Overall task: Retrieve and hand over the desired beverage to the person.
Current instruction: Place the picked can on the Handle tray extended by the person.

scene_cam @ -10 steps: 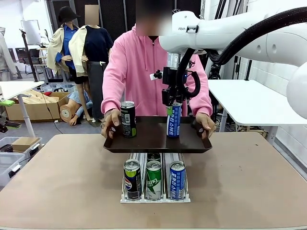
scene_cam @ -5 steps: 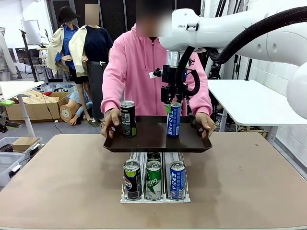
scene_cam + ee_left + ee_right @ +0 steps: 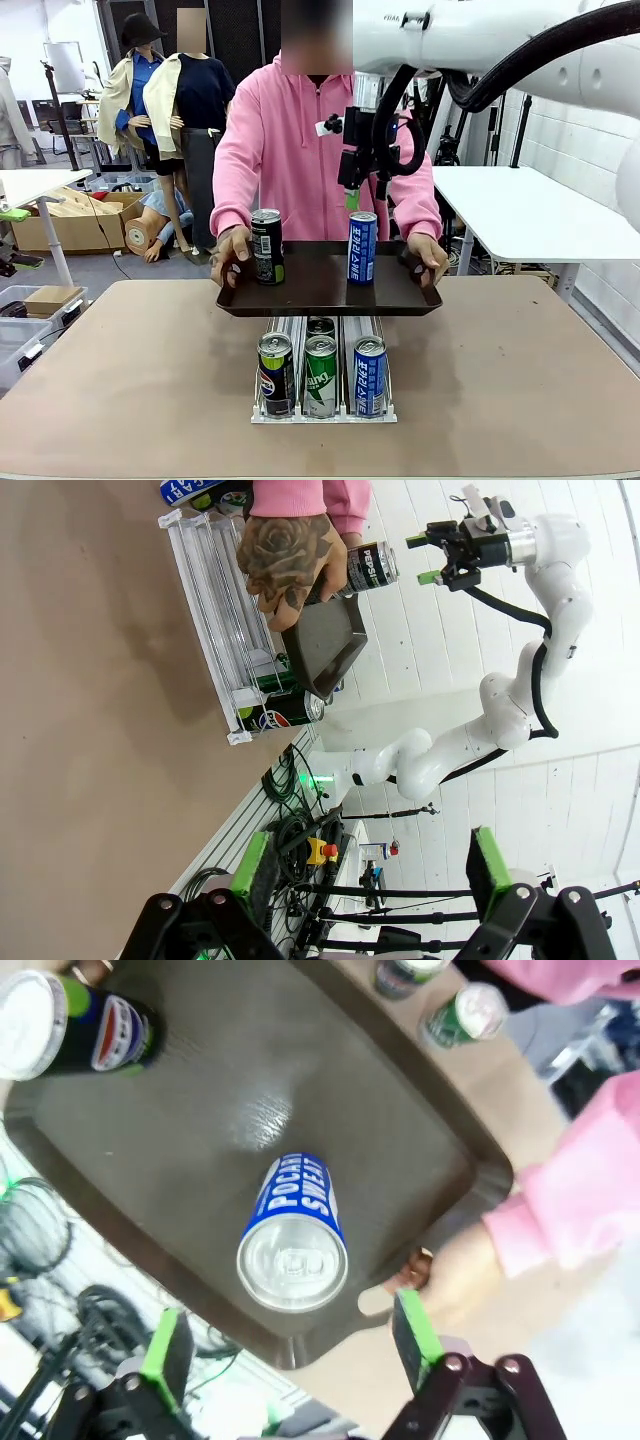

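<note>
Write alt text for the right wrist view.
From above, a blue Pocari Sweat can stands upright on a dark tray, below the open right gripper. A black Pepsi can stands at the tray's far corner, and the person's hand holds the rim.

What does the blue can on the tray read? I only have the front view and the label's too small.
Observer: The right wrist view looks down on the blue can: Pocari Sweat.
Operator: Fingers clear of it?
Observer: Yes. The right fingers stand open, one on either side above the can, touching nothing.
Operator: And the black can?
Observer: The black can carries a Pepsi logo and stands near a corner of the tray.
</note>
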`<move>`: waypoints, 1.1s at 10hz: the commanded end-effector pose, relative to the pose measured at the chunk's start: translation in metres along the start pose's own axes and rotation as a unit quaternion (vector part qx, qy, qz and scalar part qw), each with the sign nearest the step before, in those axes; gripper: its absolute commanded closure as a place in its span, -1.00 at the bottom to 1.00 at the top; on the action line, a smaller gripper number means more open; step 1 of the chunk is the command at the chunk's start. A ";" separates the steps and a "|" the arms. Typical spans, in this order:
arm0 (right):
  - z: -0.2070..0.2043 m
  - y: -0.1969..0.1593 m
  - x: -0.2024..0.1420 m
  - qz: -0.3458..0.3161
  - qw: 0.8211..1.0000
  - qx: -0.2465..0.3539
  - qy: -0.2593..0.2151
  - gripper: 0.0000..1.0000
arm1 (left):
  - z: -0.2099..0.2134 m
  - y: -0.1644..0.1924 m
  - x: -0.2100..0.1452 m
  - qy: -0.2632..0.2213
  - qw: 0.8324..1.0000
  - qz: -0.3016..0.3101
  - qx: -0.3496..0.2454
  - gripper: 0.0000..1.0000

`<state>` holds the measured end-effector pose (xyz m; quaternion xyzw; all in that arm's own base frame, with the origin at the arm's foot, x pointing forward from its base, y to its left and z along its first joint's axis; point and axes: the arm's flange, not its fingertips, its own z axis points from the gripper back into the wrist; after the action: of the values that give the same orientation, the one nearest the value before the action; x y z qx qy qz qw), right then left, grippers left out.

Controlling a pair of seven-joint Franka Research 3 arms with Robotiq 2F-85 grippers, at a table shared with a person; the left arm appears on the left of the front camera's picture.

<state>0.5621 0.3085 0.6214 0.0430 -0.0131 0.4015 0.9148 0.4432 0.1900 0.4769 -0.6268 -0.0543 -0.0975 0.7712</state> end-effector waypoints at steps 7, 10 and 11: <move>0.013 0.003 -0.008 -0.003 1.000 -0.004 -0.001 -1.00 | -0.002 -0.002 -0.003 -0.005 1.000 0.000 0.008 -1.00; 0.013 0.003 -0.008 -0.003 1.000 -0.004 -0.001 -1.00 | -0.002 -0.002 -0.003 -0.005 1.000 0.000 0.008 -1.00; 0.013 0.003 -0.008 -0.003 1.000 -0.004 -0.001 -1.00 | -0.002 -0.002 -0.003 -0.005 1.000 0.000 0.008 -1.00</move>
<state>0.5536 0.3026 0.6343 0.0329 -0.0122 0.3970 0.9171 0.4432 0.1900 0.4769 -0.6268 -0.0544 -0.0974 0.7712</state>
